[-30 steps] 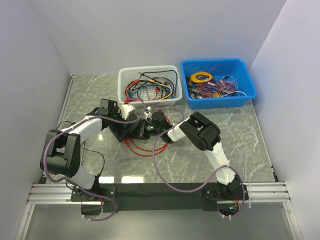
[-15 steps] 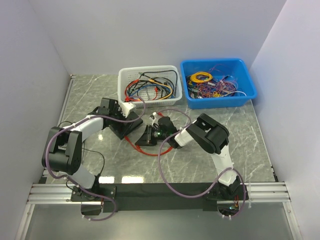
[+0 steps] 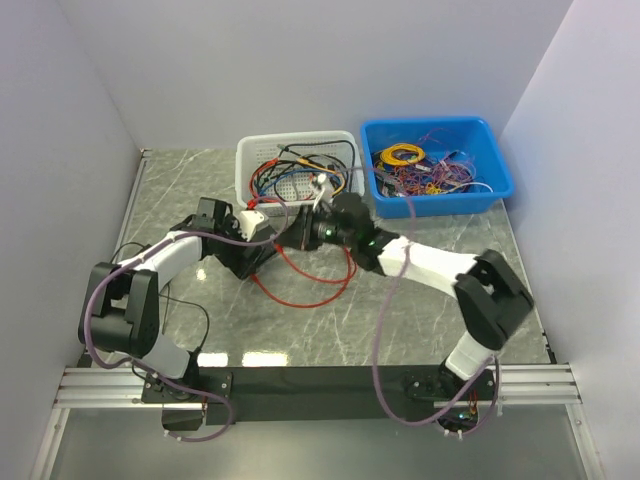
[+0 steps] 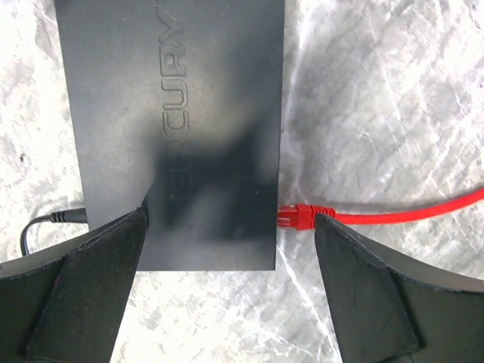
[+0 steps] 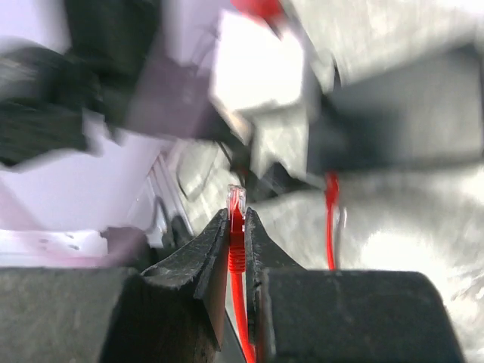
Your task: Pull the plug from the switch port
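Right gripper (image 5: 236, 219) is pinched shut on a red plug (image 5: 237, 200). Its clear tip sticks out past the fingers and is free of any port, held up in the air near the white basket (image 3: 244, 175). The switch (image 4: 174, 113) lies flat on the table (image 3: 450, 290). Left gripper (image 4: 231, 221) straddles its near end with the jaws fully open, so it is not clamped. A second plug (image 4: 299, 217) on the red cable (image 4: 401, 214) sits against the switch's long edge, apparently still seated.

Risks, as I judge them:
- If the right arm carries on away, the cable could go taut and drag the switch, since nothing pins the box.
- A sideways pull could strain the second plug's latch or its port.
- The pinch is narrow, so the plug may slip out.

Against a second ago: the right arm was folded, with its gripper down at the switch's edge. Now it is stretched toward the basket, and the cable loop on the table has spread wider. The left arm has barely moved.
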Controlling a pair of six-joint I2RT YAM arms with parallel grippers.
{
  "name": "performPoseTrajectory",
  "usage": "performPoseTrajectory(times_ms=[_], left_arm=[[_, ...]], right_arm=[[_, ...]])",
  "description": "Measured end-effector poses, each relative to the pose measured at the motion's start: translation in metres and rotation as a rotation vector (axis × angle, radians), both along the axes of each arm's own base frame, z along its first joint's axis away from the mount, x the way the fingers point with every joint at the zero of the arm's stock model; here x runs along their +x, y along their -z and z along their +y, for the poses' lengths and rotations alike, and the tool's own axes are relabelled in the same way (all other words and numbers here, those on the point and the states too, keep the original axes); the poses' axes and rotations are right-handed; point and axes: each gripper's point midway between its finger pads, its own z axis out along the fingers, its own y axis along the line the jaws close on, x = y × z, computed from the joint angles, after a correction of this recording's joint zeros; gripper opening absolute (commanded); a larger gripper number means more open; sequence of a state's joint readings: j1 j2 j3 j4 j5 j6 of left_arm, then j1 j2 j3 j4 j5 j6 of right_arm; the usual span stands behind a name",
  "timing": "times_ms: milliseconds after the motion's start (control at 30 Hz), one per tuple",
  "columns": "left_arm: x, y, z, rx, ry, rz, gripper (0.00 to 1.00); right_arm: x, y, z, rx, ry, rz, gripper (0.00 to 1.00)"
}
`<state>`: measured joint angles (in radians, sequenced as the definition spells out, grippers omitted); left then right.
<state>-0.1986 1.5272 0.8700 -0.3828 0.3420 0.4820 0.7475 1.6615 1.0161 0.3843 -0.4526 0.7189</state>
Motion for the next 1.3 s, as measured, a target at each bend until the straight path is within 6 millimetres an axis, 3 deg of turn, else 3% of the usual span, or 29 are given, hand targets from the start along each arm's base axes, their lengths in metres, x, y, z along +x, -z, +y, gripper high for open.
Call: performPoseTrajectory(times_ms=[300,567,667,733,800,867,933,1100,1233,1300], left_arm=[[-0.012,-0.003,0.002,-0.002,-0.024,0.059,0.99],[-0.020,-0.007,0.002,-0.007,-0.052,0.104,0.99],[-0.017,-0.011,0.001,-0.014,-0.065,0.099,1.00],[-0.017,-0.014,0.003,-0.013,-0.072,0.090,0.99],[-0.016,-0.019,0.005,-0.015,-0.080,0.077,0.99],[-0.015,-0.025,0.009,-0.020,-0.092,0.062,0.99],[-0.013,-0.029,0.014,-0.023,-0.110,0.050,0.99],[-0.009,-0.032,0.029,-0.025,-0.158,0.041,0.99],[-0.009,-0.032,0.035,-0.026,-0.177,0.043,0.99],[-0.009,-0.032,0.036,-0.029,-0.179,0.043,0.99]], right_arm=[[0.028,-0.148,-0.027,0.104,0.054,-0.263,0.00],[0.028,-0.299,-0.034,0.303,-0.006,-0.512,0.00],[0.050,-0.346,-0.033,0.371,0.002,-0.612,0.00],[0.075,-0.358,-0.031,0.391,0.026,-0.653,0.00],[0.107,-0.353,-0.020,0.402,0.046,-0.662,0.00],[0.142,-0.328,-0.006,0.397,0.066,-0.621,0.00],[0.172,-0.291,0.009,0.380,0.087,-0.550,0.00],[0.237,-0.162,0.039,0.267,0.163,-0.364,0.00],[0.266,-0.084,0.051,0.158,0.216,-0.298,0.00],[0.274,-0.062,0.052,0.121,0.230,-0.280,0.00]])
